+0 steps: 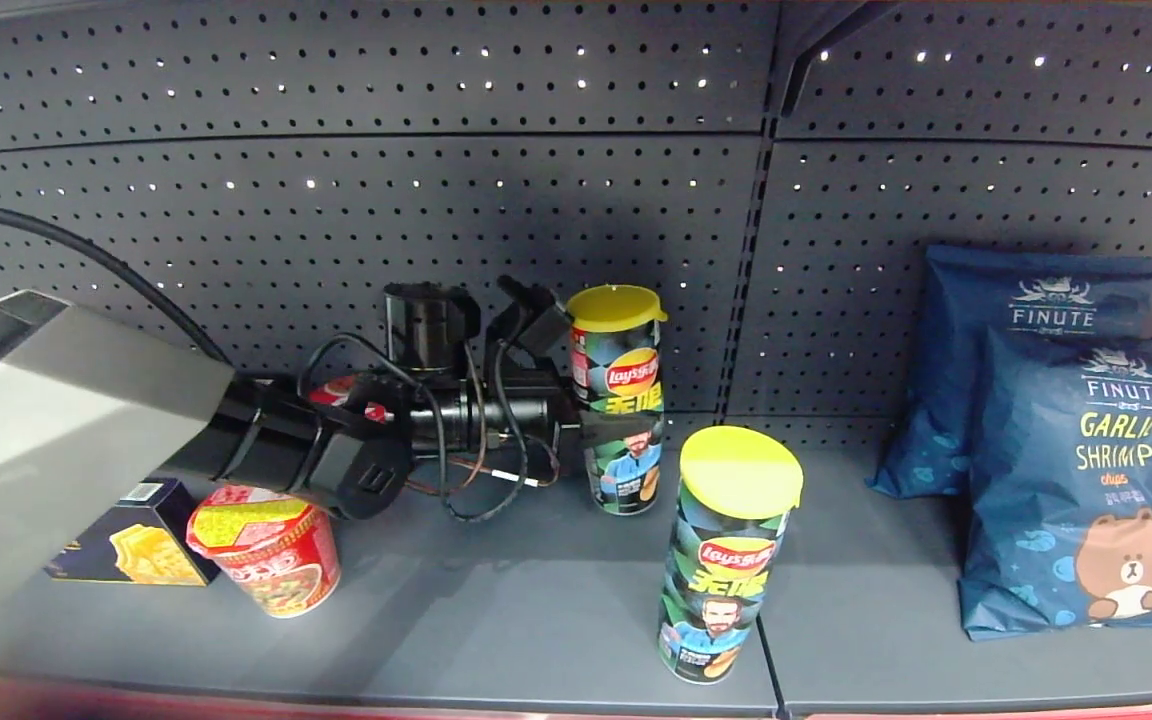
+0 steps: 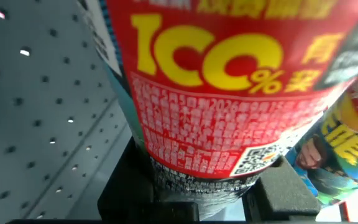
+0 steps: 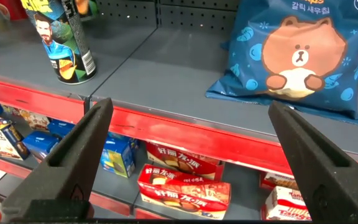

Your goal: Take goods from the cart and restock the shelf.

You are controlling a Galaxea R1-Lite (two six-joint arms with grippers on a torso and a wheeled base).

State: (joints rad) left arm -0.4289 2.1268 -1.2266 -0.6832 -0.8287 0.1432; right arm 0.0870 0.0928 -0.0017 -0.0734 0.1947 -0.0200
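Observation:
A chips can [image 1: 619,395] with a yellow lid stands upright near the back of the grey shelf [image 1: 496,600]. My left gripper [image 1: 618,428] reaches in from the left and is shut on this can's middle. In the left wrist view the can [image 2: 229,93] is pressed between the dark fingers [image 2: 284,193]. A second, matching chips can [image 1: 731,555] stands free near the shelf's front edge, also seen as the can [image 3: 64,43]. My right gripper [image 3: 190,109] hangs open in front of the red shelf edge [image 3: 185,127], holding nothing.
A red cup of noodles [image 1: 266,560] and a dark box [image 1: 136,545] sit at the front left under my left arm. Two blue snack bags [image 1: 1076,500] stand on the right. A pegboard wall [image 1: 536,200] closes the back. Red boxes [image 3: 185,186] fill the lower shelf.

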